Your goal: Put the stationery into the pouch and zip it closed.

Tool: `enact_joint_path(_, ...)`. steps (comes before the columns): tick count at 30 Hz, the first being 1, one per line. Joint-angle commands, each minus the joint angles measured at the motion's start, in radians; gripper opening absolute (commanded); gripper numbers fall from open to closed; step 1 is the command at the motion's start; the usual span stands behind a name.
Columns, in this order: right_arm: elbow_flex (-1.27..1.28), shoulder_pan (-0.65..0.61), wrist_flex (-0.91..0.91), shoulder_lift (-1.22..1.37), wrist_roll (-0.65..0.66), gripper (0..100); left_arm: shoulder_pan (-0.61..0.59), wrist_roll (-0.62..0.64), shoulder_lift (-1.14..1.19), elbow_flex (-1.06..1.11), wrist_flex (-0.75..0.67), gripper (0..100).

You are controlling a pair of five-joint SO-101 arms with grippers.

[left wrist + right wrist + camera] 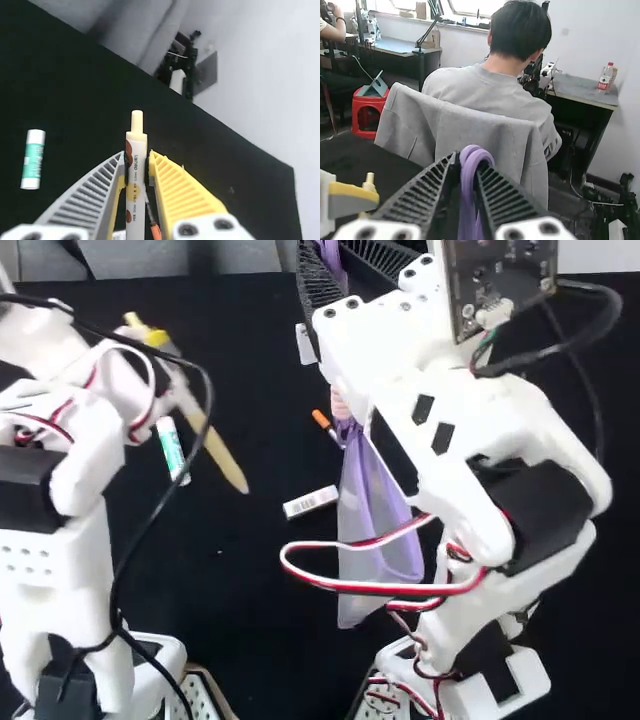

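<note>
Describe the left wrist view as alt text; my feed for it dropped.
The left gripper is shut on a cream pen with brown spots, its button end poking out beyond it. A white-and-green glue stick lies apart from it on the black table.

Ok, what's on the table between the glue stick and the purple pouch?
In the high view, a small white block lies between the glue stick and the pouch; a loose orange-tipped pen also lies in that gap.
</note>
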Motion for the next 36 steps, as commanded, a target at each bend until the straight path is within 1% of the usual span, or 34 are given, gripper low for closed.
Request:
enact_joint_path(1, -0.054, 0.014, -0.049, 0.001, 0.08, 1.1, -0.116, 0.015, -0.017, 0.038, -0.026, 3)
enact_joint_path(5, -0.142, 0.011, -0.055, -0.012, 0.192, 1.1, -0.206, 0.015, -0.017, 0.145, -0.026, 3)
enact_joint_path(9, -0.197, 0.017, 0.005, -0.005, 0.207, 1.1, -0.234, 0.015, -0.017, 0.271, -0.026, 3)
enact_joint_path(11, -0.171, 0.061, 0.015, -0.002, 0.207, 1.1, -0.234, 0.015, -0.017, 0.332, -0.028, 3)
enact_joint_path(14, -0.134, 0.153, -0.035, -0.005, 0.206, 1.1, -0.229, 0.015, -0.017, 0.404, -0.043, 3)
enact_joint_path(17, -0.145, 0.239, -0.057, -0.007, 0.206, 1.1, -0.228, 0.015, -0.017, 0.493, -0.133, 3)
enact_joint_path(19, -0.18, 0.258, -0.044, -0.005, 0.206, 1.1, -0.232, 0.017, -0.017, 0.547, -0.19, 3)
enact_joint_path(23, -0.199, 0.256, -0.021, -0.005, 0.206, 1.1, -0.226, 0.017, -0.017, 0.622, -0.252, 3)
enact_joint_path(26, -0.185, 0.261, -0.02, 0.005, 0.206, 1.1, -0.226, 0.017, -0.017, 0.636, -0.253, 3)
enact_joint_path(30, -0.087, 0.255, -0.028, 0.033, 0.206, 1.1, -0.225, 0.017, -0.017, 0.636, -0.249, 3)
enact_joint_path(34, 0.007, 0.169, -0.052, 0.087, 0.206, 1.1, -0.225, 0.017, -0.017, 0.638, -0.247, 3)
enact_joint_path(36, 0.031, 0.094, -0.052, 0.116, 0.206, 1.1, -0.225, 0.017, -0.017, 0.644, -0.247, 3)
